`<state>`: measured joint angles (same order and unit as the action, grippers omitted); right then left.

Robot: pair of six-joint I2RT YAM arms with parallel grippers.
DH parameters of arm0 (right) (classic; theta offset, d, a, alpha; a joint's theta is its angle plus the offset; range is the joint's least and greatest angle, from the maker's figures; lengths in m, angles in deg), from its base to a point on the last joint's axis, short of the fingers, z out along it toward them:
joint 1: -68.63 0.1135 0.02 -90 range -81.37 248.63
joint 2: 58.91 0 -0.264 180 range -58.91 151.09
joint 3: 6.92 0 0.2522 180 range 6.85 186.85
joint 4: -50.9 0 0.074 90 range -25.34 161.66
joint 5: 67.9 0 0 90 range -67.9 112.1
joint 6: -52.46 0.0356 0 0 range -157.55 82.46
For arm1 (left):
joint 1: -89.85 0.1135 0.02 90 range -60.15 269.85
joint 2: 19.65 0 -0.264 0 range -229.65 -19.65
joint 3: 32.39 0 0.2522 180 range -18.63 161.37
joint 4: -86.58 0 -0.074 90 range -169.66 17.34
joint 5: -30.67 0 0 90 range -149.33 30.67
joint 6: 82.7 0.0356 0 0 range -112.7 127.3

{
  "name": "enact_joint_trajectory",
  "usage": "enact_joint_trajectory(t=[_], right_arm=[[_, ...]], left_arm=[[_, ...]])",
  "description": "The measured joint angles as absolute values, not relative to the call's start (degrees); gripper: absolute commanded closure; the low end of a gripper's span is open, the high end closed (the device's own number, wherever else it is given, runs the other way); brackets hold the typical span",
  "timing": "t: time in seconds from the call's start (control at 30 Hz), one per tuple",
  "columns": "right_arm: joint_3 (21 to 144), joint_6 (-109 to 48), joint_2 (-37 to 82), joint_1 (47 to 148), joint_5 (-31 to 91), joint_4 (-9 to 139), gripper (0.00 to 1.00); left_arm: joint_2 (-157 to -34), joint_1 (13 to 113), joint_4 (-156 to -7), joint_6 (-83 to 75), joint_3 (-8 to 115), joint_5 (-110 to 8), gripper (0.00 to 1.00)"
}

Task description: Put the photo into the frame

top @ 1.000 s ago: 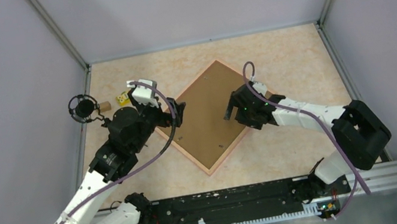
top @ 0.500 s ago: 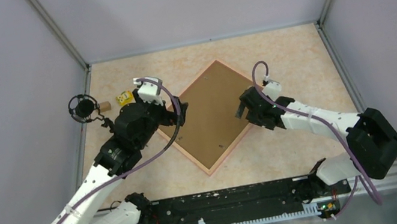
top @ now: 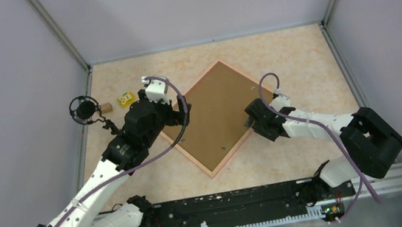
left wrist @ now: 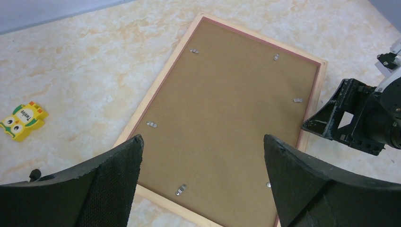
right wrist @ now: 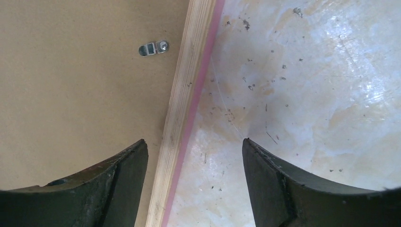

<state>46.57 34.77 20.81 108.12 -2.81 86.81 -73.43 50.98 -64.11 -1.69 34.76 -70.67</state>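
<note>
1. Right pincer [right wrist: 194,146]: the jaws stand partly apart and hold nothing. They straddle the right rail of the frame [right wrist: 182,109] low over the bench [top: 300,60], one finger above the brown backing board [top: 214,117] and the other above bare bench. Neither finger is seen to touch the rail.

2. Left pincer [left wrist: 203,146]: the jaws are fully spread and empty. It hangs above the left corner of the frame and faces across the board.

3. Frame: it lies face down on the bench, turned like a diamond, with the backing board seated inside its rails. Small metal tabs [right wrist: 153,48] sit along the board's edges. It cannot be told whether they lock the board.

4. Photo: not visible in any view. It may lie under the board, but this cannot be confirmed.

5. Far left, well clear of the frame: a yellow owl toy [left wrist: 22,121].

CAUTION, judged from this position:
- Closing on the narrow rail off-centre could let it slip out and push the frame across the smooth bench.
- Lifting by one rail would tilt the frame. If the tabs are loose, the board and anything under it could drop out.
- Both arms work over the same board, so a reach across it risks contact between them.
</note>
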Motion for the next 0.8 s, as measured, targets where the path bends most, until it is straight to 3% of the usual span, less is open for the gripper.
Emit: enact_joint_trajectory(t=[0.2,0.43,0.67,0.77,0.8], right_arm=[[46.7,34.97,23.35,108.25,-3.18,84.19,0.38],[49.78,34.42,27.92,108.27,-4.32,82.16,0.57],[49.17,33.41,27.44,108.18,-4.86,82.4,0.83],[47.03,31.51,25.67,106.96,-3.68,80.28,1.0],[46.0,30.38,24.75,105.91,-2.46,79.12,1.0]], left_arm=[[-73.67,51.02,-63.93,-1.67,34.76,-71.15,0.01],[-73.37,51.04,-63.85,-1.65,34.76,-71.19,0.01],[-72.93,51.09,-63.8,-1.65,34.76,-70.95,0.01],[-72.89,51.09,-63.82,-1.65,34.76,-70.75,0.01],[-72.89,51.09,-63.82,-1.65,34.76,-70.73,0.01]])
